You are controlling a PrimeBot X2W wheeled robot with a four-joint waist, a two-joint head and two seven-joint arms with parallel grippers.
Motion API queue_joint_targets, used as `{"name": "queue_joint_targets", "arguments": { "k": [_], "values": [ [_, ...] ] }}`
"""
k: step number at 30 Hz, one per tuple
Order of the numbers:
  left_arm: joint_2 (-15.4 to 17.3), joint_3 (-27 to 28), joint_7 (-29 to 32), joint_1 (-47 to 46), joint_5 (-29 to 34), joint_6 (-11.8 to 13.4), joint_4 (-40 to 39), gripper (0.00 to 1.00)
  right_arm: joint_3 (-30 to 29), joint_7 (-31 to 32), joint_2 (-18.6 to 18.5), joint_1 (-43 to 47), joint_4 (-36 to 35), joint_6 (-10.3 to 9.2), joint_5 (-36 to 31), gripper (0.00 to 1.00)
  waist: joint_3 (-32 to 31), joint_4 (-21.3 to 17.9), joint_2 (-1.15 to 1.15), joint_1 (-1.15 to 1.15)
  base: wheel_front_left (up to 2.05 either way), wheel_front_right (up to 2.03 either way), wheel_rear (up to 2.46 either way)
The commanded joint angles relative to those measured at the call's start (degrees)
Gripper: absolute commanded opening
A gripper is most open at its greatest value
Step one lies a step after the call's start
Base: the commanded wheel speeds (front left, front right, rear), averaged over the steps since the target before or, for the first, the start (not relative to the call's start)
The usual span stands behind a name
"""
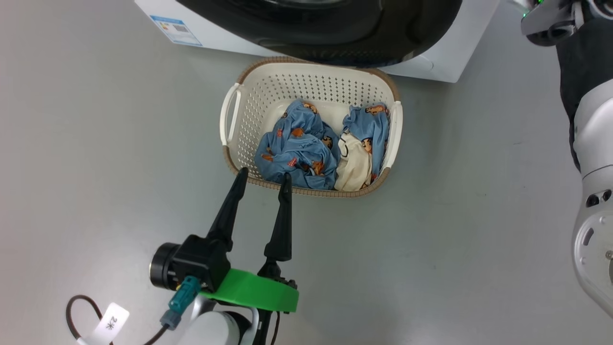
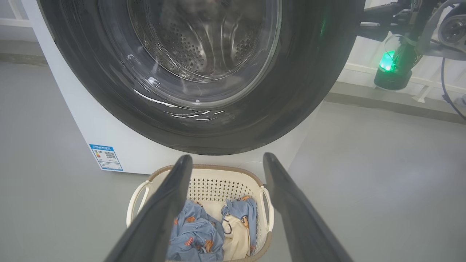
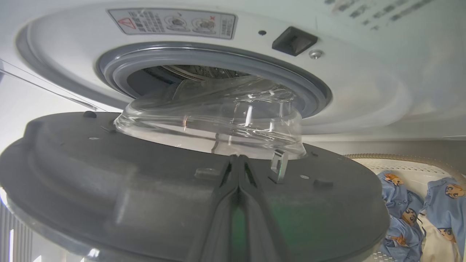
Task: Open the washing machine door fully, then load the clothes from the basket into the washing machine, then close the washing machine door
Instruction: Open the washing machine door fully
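The white washing machine (image 1: pixel 431 62) stands at the top of the head view. Its black door (image 2: pixel 291 91) hangs ajar, and its glass bowl (image 3: pixel 211 120) sits partly out of the grey rubber ring (image 3: pixel 218 58). My right gripper (image 3: pixel 238 162) is shut, its tips against the door's dark inner face (image 3: pixel 109 174) beside the latch hook. The cream basket (image 1: pixel 268 81) sits on the floor right in front of the machine and holds the light-blue printed clothes (image 1: pixel 297 148). My left gripper (image 1: pixel 264 176) is open and empty, with its fingertips at the basket's near rim.
Grey floor (image 1: pixel 96 143) lies free to the left and right of the basket. A blue label (image 2: pixel 105 157) marks the machine's lower front. My right forearm (image 1: pixel 594 167) fills the head view's right edge. A tagged cable (image 1: pixel 112 321) trails from my left wrist.
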Motion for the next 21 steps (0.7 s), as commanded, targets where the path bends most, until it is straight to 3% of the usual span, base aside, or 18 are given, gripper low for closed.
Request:
{"name": "queue_joint_targets", "arguments": {
  "k": [1,21],
  "values": [
    [0.8,1.8,-0.4,0.1,0.3,0.0,-1.0,1.00,0.5,1.0,2.5,0.5,-1.6,0.57,-0.1,0.00,-0.4,-0.2,0.00,0.00,0.00,0.00,0.00],
    [0.8,2.2,-0.4,1.3,0.8,-0.4,-0.4,1.00,1.2,5.2,3.9,7.8,-4.3,0.57,1.3,0.00,-4.8,-1.0,0.00,0.00,0.00,0.00,0.00]
  ]
}}
